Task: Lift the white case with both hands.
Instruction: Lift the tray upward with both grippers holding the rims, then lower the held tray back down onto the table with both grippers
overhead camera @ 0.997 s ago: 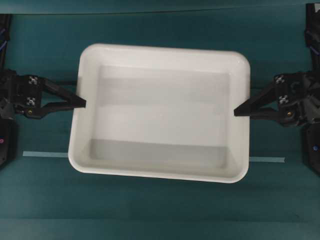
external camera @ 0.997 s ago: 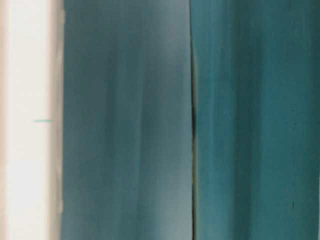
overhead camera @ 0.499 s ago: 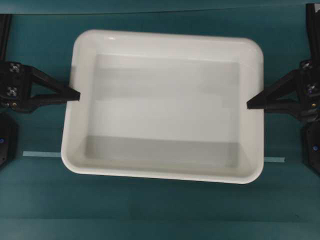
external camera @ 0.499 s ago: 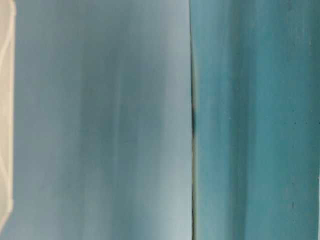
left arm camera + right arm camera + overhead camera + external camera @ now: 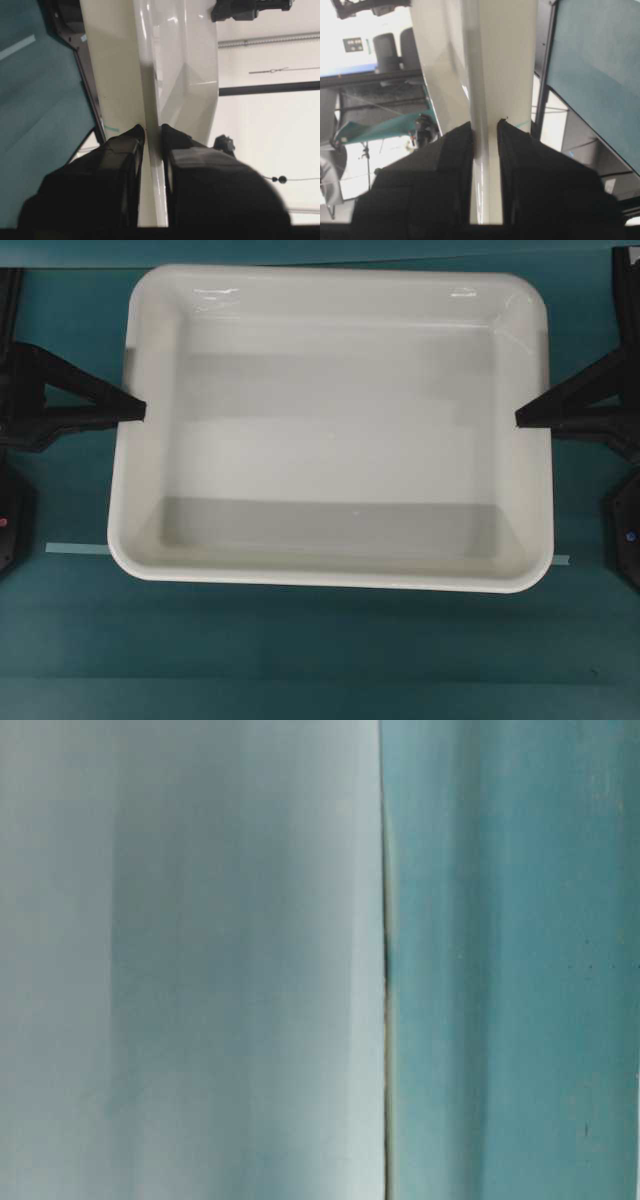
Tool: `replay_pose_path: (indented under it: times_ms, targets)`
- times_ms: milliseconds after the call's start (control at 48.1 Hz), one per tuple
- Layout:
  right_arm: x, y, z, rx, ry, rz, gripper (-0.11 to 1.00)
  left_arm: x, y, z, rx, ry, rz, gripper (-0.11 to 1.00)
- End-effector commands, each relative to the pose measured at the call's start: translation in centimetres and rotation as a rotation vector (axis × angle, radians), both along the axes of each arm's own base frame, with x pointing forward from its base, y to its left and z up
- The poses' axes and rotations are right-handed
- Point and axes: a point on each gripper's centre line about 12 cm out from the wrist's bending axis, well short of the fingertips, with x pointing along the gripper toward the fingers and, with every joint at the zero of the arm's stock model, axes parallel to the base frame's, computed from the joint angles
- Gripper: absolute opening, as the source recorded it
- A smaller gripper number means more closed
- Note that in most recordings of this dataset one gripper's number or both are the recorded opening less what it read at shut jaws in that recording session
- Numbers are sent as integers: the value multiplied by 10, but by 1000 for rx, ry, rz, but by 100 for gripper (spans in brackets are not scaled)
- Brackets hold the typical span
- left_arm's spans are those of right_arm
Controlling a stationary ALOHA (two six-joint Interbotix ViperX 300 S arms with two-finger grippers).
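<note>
Below, teal table (image 5: 300, 660) bears pale tape strip (image 5: 75, 549).

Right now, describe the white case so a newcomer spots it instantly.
Over the teal table, the white case fills the middle of the overhead view. It is a shallow rectangular tray, rounded corners, glossy rim. The left gripper and the right gripper pinch its short sides; nothing else is white.

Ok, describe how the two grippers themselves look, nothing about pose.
The left gripper and right gripper are matte black, with flat fingers tapering to blunt tips from wider bodies. No cables or markers show now; small coloured dots sit on the dark arm parts below each.
</note>
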Motion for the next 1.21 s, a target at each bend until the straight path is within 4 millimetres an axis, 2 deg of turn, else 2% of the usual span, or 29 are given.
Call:
replay_pose_path:
  times_ms: [0, 395, 540, 748, 935, 1184]
  targets:
    - [3, -2, 16, 0, -45, -13, 12, 6, -1, 5, 9, -6, -5, 9]
    - [2, -3, 15, 0, -45, -14, 12, 6, 0, 4, 8, -4, -3, 9]
    - [4, -2, 6, 0, -9, -6, 12, 7, 0, -1, 7, 11, -1, 9]
    - [9, -2, -23, -4, 76, -1, 12, 12, 1, -28, 4, 80, 2, 9]
    - [14, -2, -59, -20, 182, 9, 12, 14, 1, -53, 2, 143, 3, 9]
    - [16, -3, -101, -51, 293, 28, 12, 18, 8, -102, -4, 247, 26, 6]
